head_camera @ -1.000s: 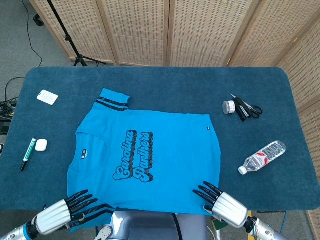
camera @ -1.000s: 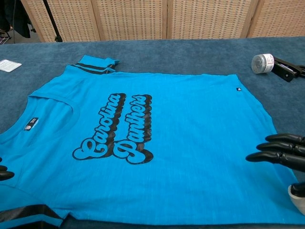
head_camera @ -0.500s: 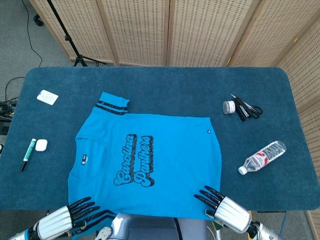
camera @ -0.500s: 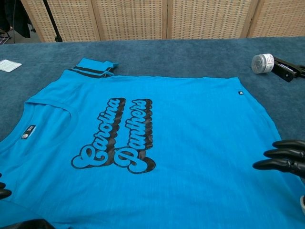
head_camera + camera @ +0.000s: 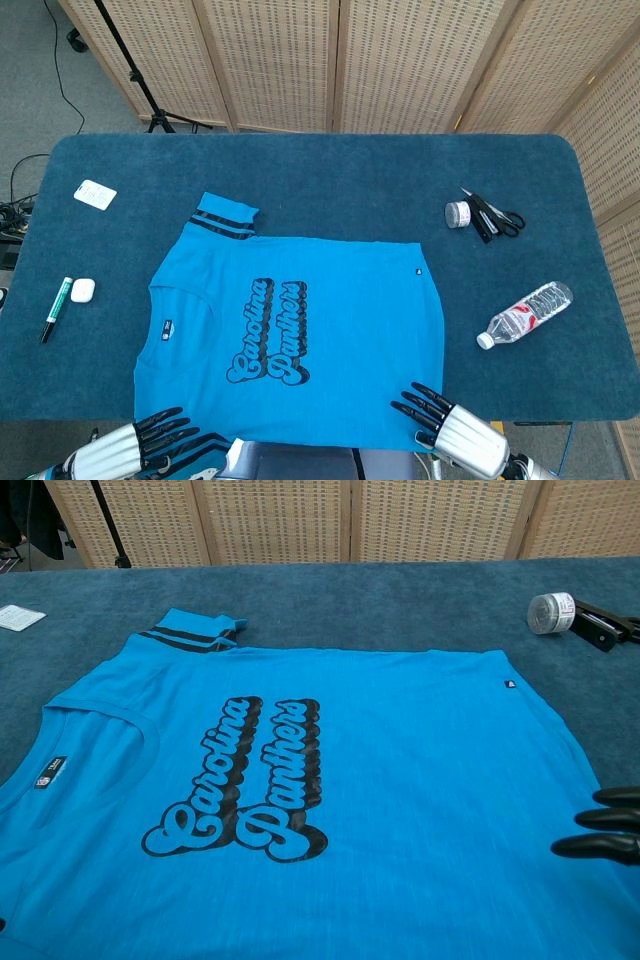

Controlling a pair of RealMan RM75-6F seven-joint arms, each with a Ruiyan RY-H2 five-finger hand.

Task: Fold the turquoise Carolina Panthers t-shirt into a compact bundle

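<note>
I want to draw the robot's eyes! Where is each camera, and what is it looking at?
Head view: high up, looking down on the whole table; shows the t-shirt, scissors, water bottle, plus the left hand and right hand at the near edge.
Chest view: low at the table's near edge, looking across it toward the screens; only the right hand's dark fingertips show.
Both share the t-shirt and the small jar.

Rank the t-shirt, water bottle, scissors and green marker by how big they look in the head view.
1. t-shirt, by far
2. water bottle
3. scissors and green marker: these look about alike, too close to rank.
</note>
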